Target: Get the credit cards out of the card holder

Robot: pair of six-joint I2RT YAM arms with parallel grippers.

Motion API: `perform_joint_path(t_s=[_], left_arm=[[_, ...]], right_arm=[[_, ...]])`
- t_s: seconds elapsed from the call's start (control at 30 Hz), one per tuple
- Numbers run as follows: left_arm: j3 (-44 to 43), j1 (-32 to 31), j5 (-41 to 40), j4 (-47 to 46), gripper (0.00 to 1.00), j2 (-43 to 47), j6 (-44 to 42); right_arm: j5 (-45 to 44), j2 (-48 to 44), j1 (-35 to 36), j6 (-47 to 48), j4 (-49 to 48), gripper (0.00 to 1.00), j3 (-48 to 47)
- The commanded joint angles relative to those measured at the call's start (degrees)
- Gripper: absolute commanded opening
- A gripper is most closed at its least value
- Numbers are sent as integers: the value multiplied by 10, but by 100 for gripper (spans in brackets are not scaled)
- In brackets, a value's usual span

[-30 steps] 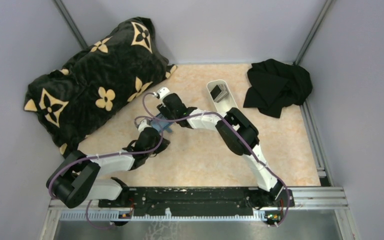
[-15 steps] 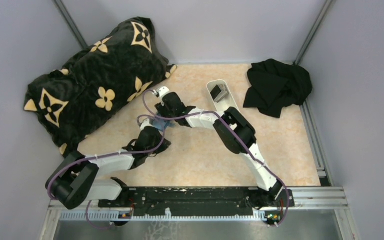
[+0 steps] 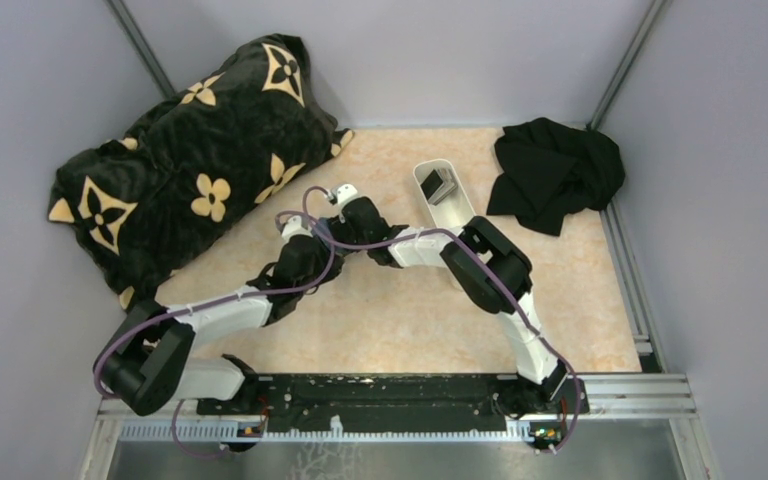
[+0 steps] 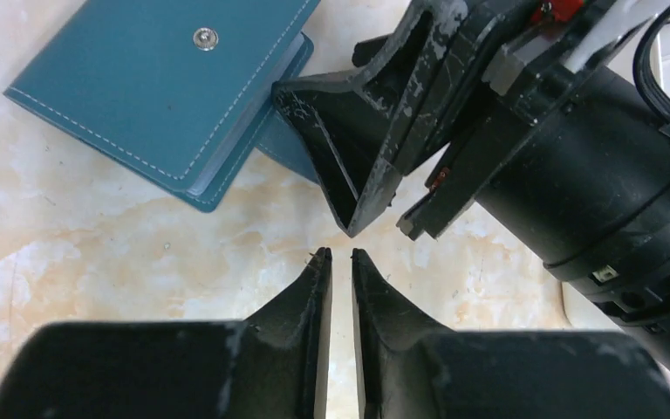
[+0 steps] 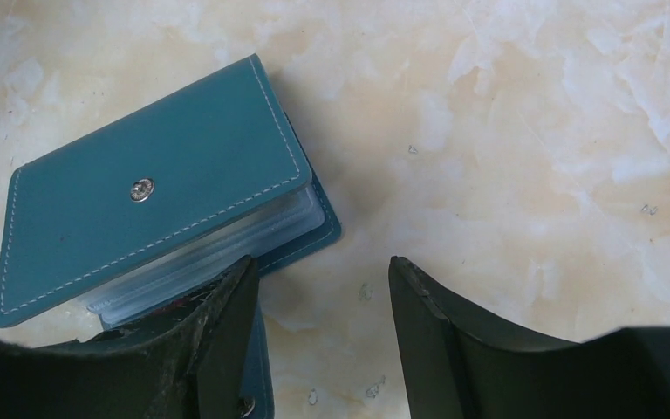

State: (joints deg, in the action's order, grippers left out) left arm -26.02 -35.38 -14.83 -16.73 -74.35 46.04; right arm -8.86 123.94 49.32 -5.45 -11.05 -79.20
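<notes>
right wrist view, teal card holder (image 5: 153, 201) lying partly open on the marbled table (image 5: 532, 131), clear sleeves (image 5: 227, 253) showing, right gripper (image 5: 323, 279) spread wide just beside it, left gripper (image 4: 340, 262) fingers nearly touching, holding nothing

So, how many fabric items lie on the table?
2: a black flower-patterned blanket at the far left, and a plain black cloth in the far right corner. No others visible.

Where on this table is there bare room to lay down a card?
Bare tabletop lies right of the right arm, up to the black cloth; also between the two arms near their bases, and between the pillow and white tray. It is crowded mid-table, where the left gripper and right gripper meet beside the card holder.
</notes>
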Motion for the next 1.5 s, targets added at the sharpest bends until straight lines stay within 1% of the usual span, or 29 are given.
perform_joint_path(t_s=[0.0, 0.07, 0.13, 0.2, 0.4, 0.53, 0.7, 0.93, 0.97, 1.03, 1.1, 1.17, 1.2, 1.33, 1.47], left_arm=[[-19, 9, -23, -12, 21, -10, -18], [-16, 14, -32, -7, 21, -3, -18], [-9, 23, -39, -3, 22, 12, -19], [-1, 36, -41, -2, 22, 26, -21], [34, 78, -37, 2, 22, 68, -22], [47, 91, -38, 4, 22, 82, -22], [50, 96, -34, -2, 22, 67, -20], [55, 98, -28, -14, 21, 53, -17], [55, 98, -28, -15, 21, 53, -17], [57, 100, -27, -15, 21, 54, -19], [59, 101, -25, -16, 21, 54, -20], [62, 102, -22, -19, 21, 54, -21], [64, 103, -19, -20, 21, 54, -20], [67, 103, -13, -20, 20, 57, -18], [68, 104, -15, -15, 20, 66, -20]], right_arm=[[6, -14, -8, -4, 40, 57, 18], [7, -16, -8, -5, 50, 56, 17], [21, -24, -8, -6, 50, 49, 24], [43, -34, -7, -11, 45, 47, 38], [121, -82, -7, -44, 5, 47, 109], [154, -106, -3, -56, -6, 49, 145], [184, -131, 17, -63, -5, 54, 154], [188, -128, 35, -72, 12, 56, 143], [184, -128, 35, -72, 12, 53, 145], [175, -129, 35, -71, 14, 45, 148], [165, -130, 35, -71, 14, 42, 149], [157, -131, 35, -72, 15, 41, 147], [152, -130, 35, -74, 15, 41, 144], [115, -120, 34, -77, 24, 55, 133], [113, -107, 20, -81, 34, 56, 120]])
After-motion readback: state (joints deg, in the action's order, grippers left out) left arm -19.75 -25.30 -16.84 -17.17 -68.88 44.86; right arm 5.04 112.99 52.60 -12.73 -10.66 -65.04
